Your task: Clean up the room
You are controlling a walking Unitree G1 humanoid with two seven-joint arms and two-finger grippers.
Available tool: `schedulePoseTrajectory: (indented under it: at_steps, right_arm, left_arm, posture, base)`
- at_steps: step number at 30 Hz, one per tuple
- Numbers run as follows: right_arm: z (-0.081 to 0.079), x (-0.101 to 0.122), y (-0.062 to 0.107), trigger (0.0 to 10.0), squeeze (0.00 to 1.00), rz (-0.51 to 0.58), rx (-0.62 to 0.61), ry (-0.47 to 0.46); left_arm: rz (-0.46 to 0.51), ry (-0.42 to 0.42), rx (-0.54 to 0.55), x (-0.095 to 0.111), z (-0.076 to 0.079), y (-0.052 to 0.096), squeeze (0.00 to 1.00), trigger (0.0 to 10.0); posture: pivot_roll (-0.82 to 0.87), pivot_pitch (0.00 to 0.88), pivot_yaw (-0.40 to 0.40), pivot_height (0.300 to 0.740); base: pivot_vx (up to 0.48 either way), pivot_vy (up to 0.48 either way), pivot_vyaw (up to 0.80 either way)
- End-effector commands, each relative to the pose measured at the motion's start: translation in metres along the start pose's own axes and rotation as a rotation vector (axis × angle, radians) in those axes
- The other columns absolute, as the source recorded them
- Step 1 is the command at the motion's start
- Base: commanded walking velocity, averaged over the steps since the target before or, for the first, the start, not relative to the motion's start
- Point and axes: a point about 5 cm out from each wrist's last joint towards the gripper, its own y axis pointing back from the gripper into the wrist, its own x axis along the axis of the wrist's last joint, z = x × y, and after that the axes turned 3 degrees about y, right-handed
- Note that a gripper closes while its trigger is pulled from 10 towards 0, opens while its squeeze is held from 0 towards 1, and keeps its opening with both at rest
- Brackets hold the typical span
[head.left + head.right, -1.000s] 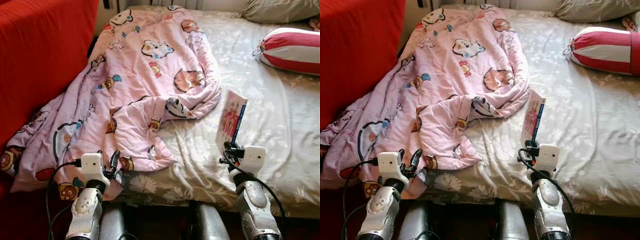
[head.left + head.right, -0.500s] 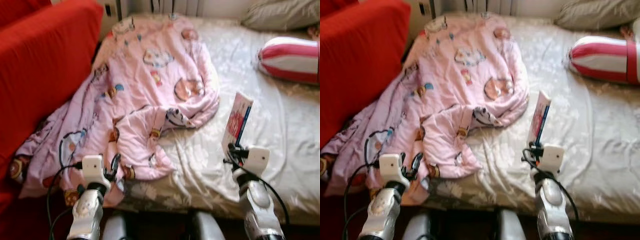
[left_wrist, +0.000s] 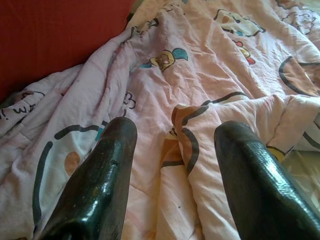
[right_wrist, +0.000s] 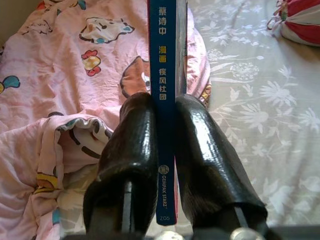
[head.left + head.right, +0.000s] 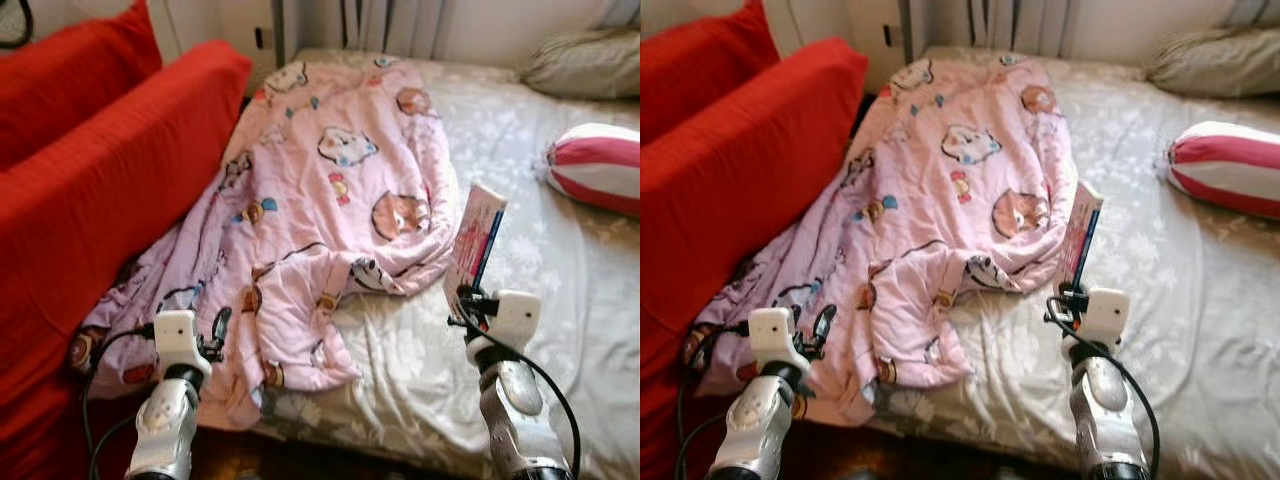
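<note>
Right wrist view: right gripper [image 4: 165,150] clamps a thin blue-spined book [image 4: 166,100] upright above the bed's [image 5: 560,260] near edge; left gripper [image 3: 175,165] gapes over the pink cartoon-print quilt [image 5: 330,190]. Carrying step; next needs a shelf.

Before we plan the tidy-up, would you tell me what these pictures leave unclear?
- The book's front cover: the right gripper holds it edge-on in the right wrist view, and it is too small to read in the eye views.
- What lies under the pink blanket: covered.
- The striped cushion: cut off by the frame edge.
- The left gripper's fingers stand apart over the blanket.
</note>
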Motion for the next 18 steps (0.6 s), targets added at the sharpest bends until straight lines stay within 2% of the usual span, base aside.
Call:
schedulePoseTrajectory:
  at_steps: [1,6,11,15,18]
  right_arm:
    - [-0.0007,0.0001,0.0011,10.0,0.0,0.006,0.001,-0.007]
    - [-0.0038,-0.0027,0.0026,10.0,0.0,0.001,0.003,-0.001]
    - [-0.0003,-0.0054,0.0031,10.0,0.0,-0.017,-0.018,-0.01]
    - [0.0009,-0.0052,0.0027,10.0,0.0,-0.018,-0.022,-0.021]
    - [-0.0006,-0.0044,0.0024,10.0,0.0,-0.014,-0.014,-0.022]
  left_arm:
    - [-0.022,0.003,0.01,-0.0063,-0.003,0.0052,0.0,10.0]
    - [-0.013,0.002,0.009,-0.0054,-0.0033,0.0053,0.0,10.0]
    - [-0.007,-0.001,0.009,-0.0044,-0.0032,0.0049,0.0,10.0]
    - [0.002,-0.011,0.006,-0.0025,-0.0032,0.004,0.0,10.0]
    - [0.007,-0.012,-0.001,-0.0012,-0.0015,0.0024,0.0,10.0]
  posture:
    - [0.06,0.152,-0.051,0.74]
    - [0.06,0.161,-0.053,0.74]
    - [0.06,0.163,-0.054,0.74]
    - [0.05,0.164,-0.054,0.74]
    - [0.05,0.163,-0.054,0.74]
  base:
    - [0.0,0.0,0.0]
    - [0.0,0.0,0.0]
    - [0.0,0.0,0.0]
    - [0.0,0.0,-0.75]
    - [0.0,-0.397,-0.76]
